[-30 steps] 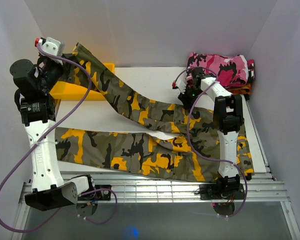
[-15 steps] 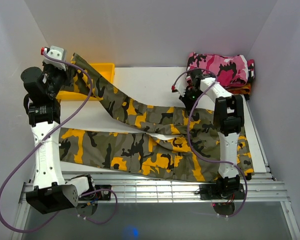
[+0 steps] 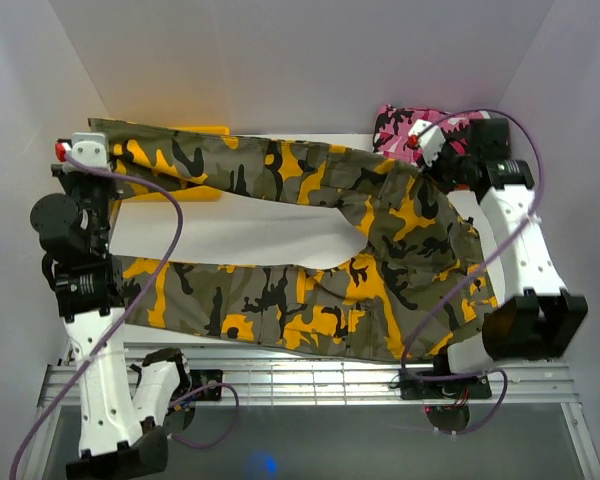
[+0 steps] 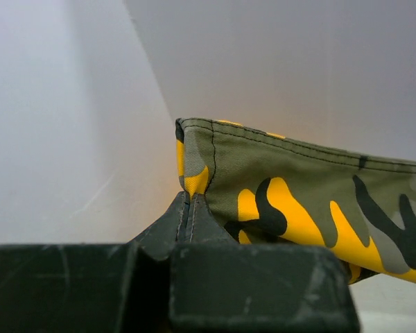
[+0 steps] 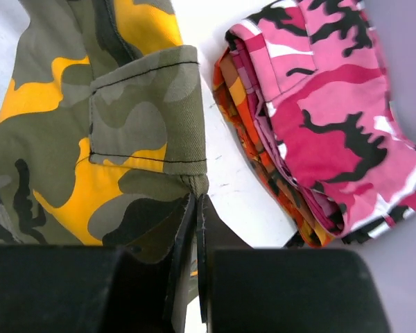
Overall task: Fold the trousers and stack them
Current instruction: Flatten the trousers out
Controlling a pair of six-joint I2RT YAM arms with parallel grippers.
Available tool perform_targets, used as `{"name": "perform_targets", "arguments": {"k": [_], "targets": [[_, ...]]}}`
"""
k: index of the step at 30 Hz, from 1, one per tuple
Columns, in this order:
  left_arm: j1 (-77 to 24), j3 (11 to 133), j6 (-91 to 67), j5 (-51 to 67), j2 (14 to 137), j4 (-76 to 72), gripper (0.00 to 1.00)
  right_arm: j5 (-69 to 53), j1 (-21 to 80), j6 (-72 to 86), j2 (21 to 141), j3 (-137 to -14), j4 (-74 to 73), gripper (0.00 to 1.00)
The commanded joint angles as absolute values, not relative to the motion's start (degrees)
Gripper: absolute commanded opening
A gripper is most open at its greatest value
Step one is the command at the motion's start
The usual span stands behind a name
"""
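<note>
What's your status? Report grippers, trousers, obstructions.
Both shut: left gripper on the trousers leg hem, right gripper on the side edge near the hip. One leg lifted between them, other flat on table. Pink camouflage stack close beside right gripper.

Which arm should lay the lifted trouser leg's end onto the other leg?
Left, probably: the left gripper is shut on the trousers at that very hem, on the side where the other leg ends. The right gripper pinches the side edge near the hip.

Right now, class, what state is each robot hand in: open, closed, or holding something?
Left hand: closed, holding the trousers by a leg hem.
Right hand: closed, holding the trousers by the side edge near the hip.
</note>
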State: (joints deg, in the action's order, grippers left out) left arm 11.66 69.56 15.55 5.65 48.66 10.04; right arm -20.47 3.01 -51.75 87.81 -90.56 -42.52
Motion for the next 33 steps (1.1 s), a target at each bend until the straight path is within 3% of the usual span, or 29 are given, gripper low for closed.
{"name": "perform_targets", "arguments": {"k": [1, 7, 13, 17, 23, 24, 26, 28, 29, 30, 31, 32, 33], "targets": [[11.95, 69.96, 17.58, -5.88, 42.64, 15.62, 0.0, -23.64, 1.85, -50.97, 75.99, -78.54, -34.28, 0.08], [11.95, 58.74, 19.34, -12.73, 31.65, 21.96, 0.0, -26.28, 1.5, -56.33, 60.58, -64.53, -32.87, 0.08], [11.95, 51.07, 18.2, -13.71, 31.89, 20.22, 0.0, -24.87, 1.84, -59.84, 70.35, -65.47, -38.57, 0.08], [11.95, 44.41, 16.53, -15.56, 41.46, 11.47, 0.0, -24.44, 3.86, -59.6, 89.17, -76.52, -45.95, 0.08], [17.21, 43.05, 15.13, -9.01, 63.31, -10.17, 0.0, -20.13, 7.56, -49.42, 125.56, -115.34, -54.83, 0.08], [19.14, 46.55, 13.64, -6.88, 66.76, -10.72, 0.0, -17.86, 7.91, -46.26, 133.08, -126.62, -55.89, 0.08], [23.37, 51.57, 12.22, -4.93, 77.88, -7.49, 0.04, -13.82, 9.84, -46.23, 139.11, -135.23, -58.61, 0.08], [26.18, 58.61, 12.22, -3.34, 83.38, -3.45, 0.27, -3.64, 12.46, -47.02, 141.07, -132.58, -55.74, 0.19], [27.06, 59.32, 12.04, -1.77, 84.97, -2.91, 0.5, -1.25, 12.83, -47.02, 140.02, -128.97, -53.37, 0.31], [27.94, 59.59, 11.87, -1.41, 85.69, -2.9, 0.59, 1.38, 12.92, -45.98, 136.27, -125.02, -48.39, 0.56], [28.73, 59.33, 11.52, -1.15, 85.52, -3.51, 0.68, 2.28, 12.75, -45.1, 133.97, -118.02, -45.99, 0.73], [28.74, 59.24, 11.86, 0.25, 84.91, -3.08, 0.85, 2.72, 12.22, -43.7, 129.33, -115.34, -43.44, 0.93], [28.74, 59.41, 12.21, 2.53, 84.29, -2.47, 0.9, 1.94, 11.69, -43.68, 127.03, -113.22, -42.81, 0.95]]}}
